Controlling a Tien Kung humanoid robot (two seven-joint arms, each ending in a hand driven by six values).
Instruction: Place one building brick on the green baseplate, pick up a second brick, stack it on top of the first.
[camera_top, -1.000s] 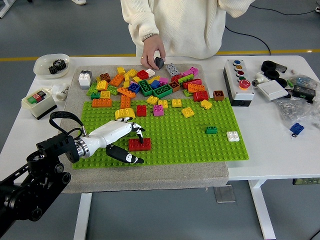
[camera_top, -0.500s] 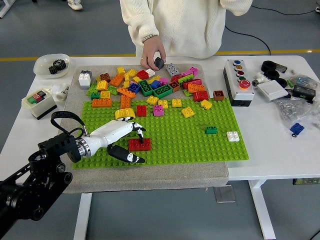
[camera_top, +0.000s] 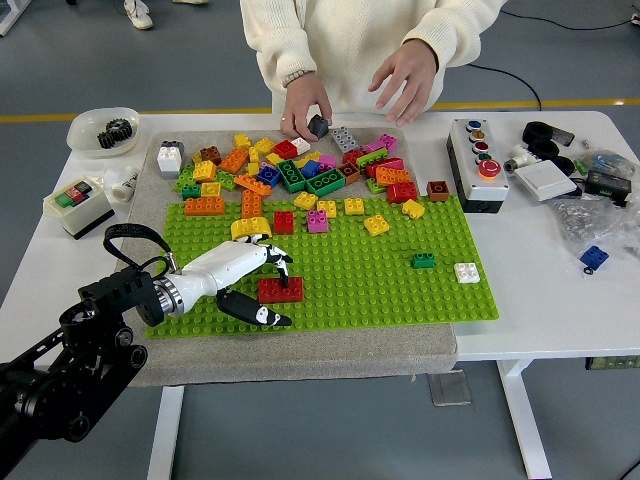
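A red brick (camera_top: 281, 290) sits on the green baseplate (camera_top: 380, 290), near its front left. My left hand (camera_top: 265, 288) lies just left of it, open. Its fingers (camera_top: 274, 259) are spread above the brick's far left corner and the thumb (camera_top: 256, 314) lies in front of it, neither pressing on the brick. Several loose bricks (camera_top: 300, 170) of many colours are heaped along the plate's far edge. A yellow arched brick (camera_top: 250, 227) lies just beyond my hand. My right arm is out of view.
A person stands at the far side; one hand (camera_top: 303, 106) holds a dark grey brick (camera_top: 318, 125) over the heap, the other hand (camera_top: 405, 75) hovers above the far edge. A small green brick (camera_top: 423, 260) and a white brick (camera_top: 466, 272) lie on the plate's right. Button boxes (camera_top: 478, 165) and clutter are right.
My left hand's fingers have stayed in about the same place by the red brick; the brick stays put. The person's second hand has come into view at the top.
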